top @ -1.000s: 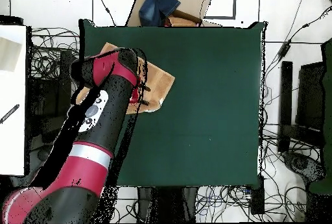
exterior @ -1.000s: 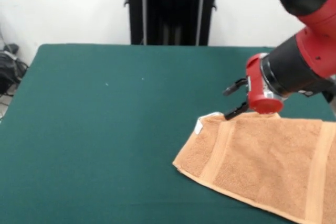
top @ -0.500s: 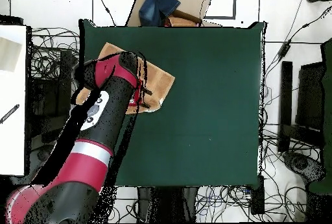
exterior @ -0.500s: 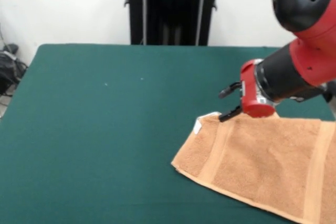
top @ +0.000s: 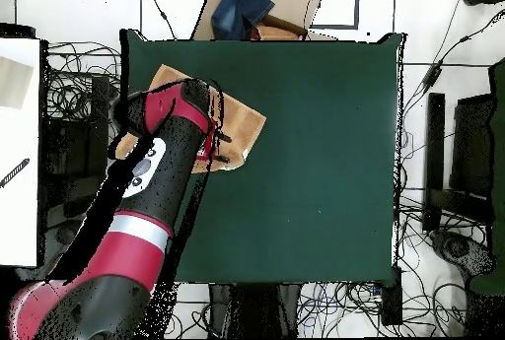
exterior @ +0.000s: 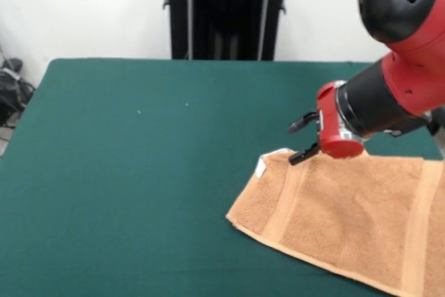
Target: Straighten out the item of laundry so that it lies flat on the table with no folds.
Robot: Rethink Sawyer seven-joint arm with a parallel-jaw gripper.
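In the front view, the towel (exterior: 348, 217) is seen lying at the counter's (exterior: 139, 172) right edge, its tagged corner just at 8 o'clock from the fingers (exterior: 301, 140), which are held apart and empty.

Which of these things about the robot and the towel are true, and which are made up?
1. The towel is orange-tan. True.
2. The towel lies in the middle of the table. False: it lies near one side, at the right of the front view.
3. The end effector is open. True: its two dark fingers stand apart.
4. The end effector is lifting the towel high in the air. False: the towel lies on the table, and the end effector is at its far edge.
5. A white tag shows at a towel corner. True.
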